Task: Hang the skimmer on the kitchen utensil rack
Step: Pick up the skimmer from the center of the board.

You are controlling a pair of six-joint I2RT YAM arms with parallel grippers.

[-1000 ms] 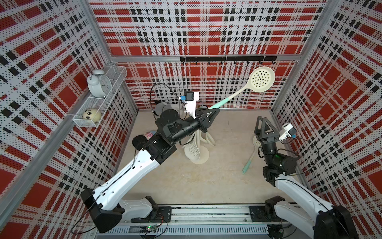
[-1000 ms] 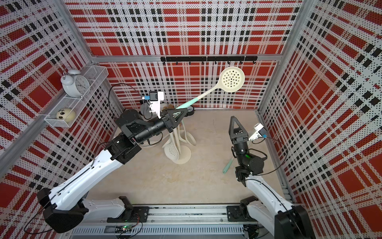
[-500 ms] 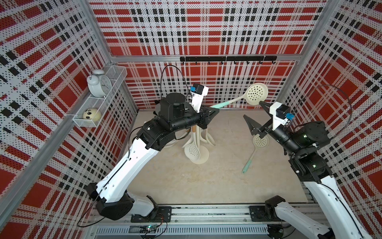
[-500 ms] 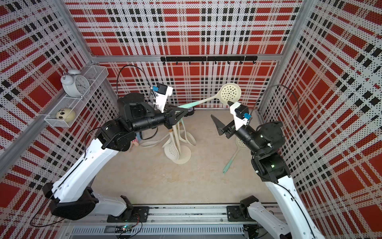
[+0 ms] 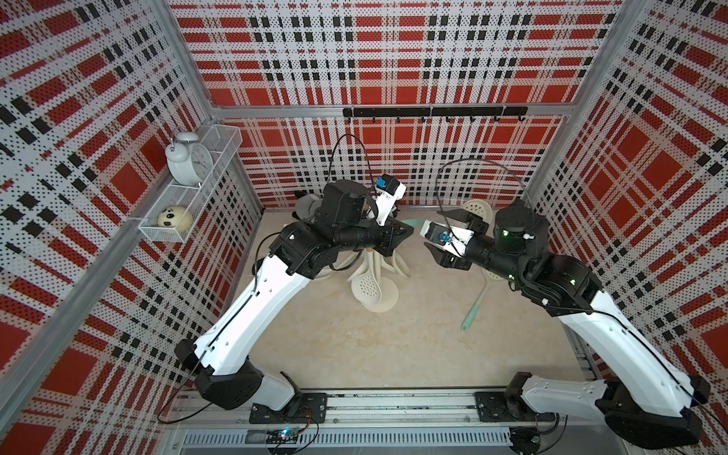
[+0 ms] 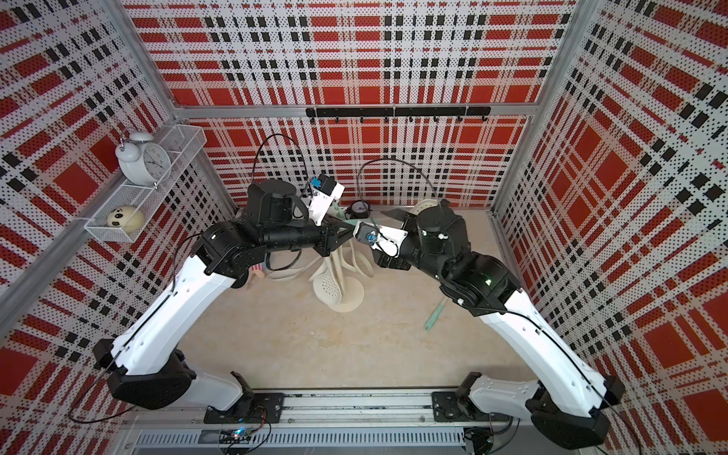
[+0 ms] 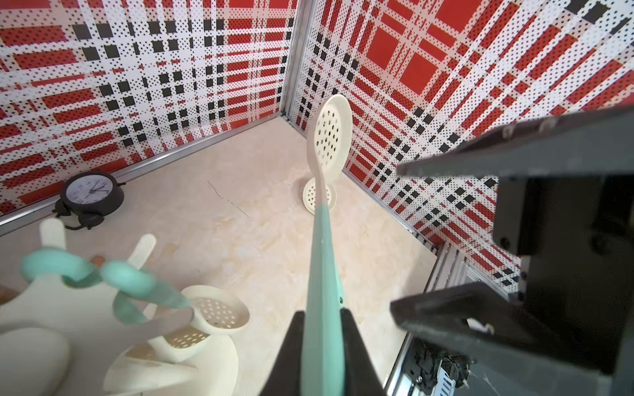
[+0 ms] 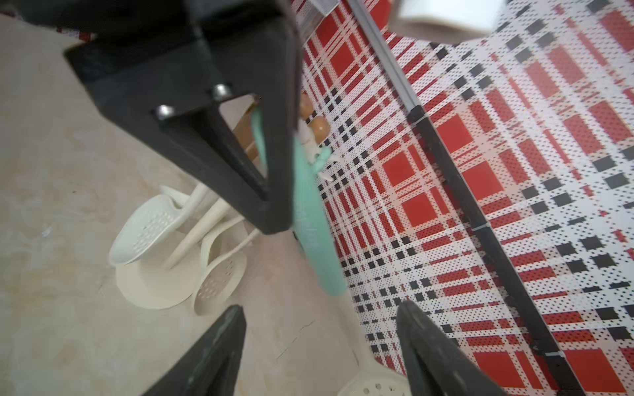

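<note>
Nearest us, both arms rise from their rail and lean in over the beige table (image 5: pixel 354 354). On its right side a second skimmer (image 5: pixel 474 311) lies flat, with its teal handle toward us and its cream head partly under the right arm. Near the middle stands the kitchen utensil rack (image 5: pixel 388 304), upright on its round cream base. Hung utensils (image 5: pixel 366 285) dangle with their perforated heads down against that base.

Directly above the rack, the left end effector (image 5: pixel 407 232) is pressed together on the teal handle of the skimmer (image 7: pixel 322 240), pinching it between both fingers. The skimmer is in the air, clear of the table and roughly level. Its round perforated head reaches toward the far right corner, and it is not yet hung.

Facing it from the right, the right end effector (image 5: pixel 432 227) is spread wide and holds nothing. From its wrist we see the skimmer's cream neck between the two fingers (image 8: pixel 219 349). We cannot tell whether they are around it or just beside it.

Farther back, a black alarm clock (image 7: pixel 91 192) sits on the table by the far wall, and a black hook rail (image 5: pixel 433 112) is mounted higher on that wall. On the left wall a wire shelf (image 5: pixel 224 142) carries a white alarm clock (image 5: pixel 189 163) and a round cream toy (image 5: pixel 174 217) with a face.
</note>
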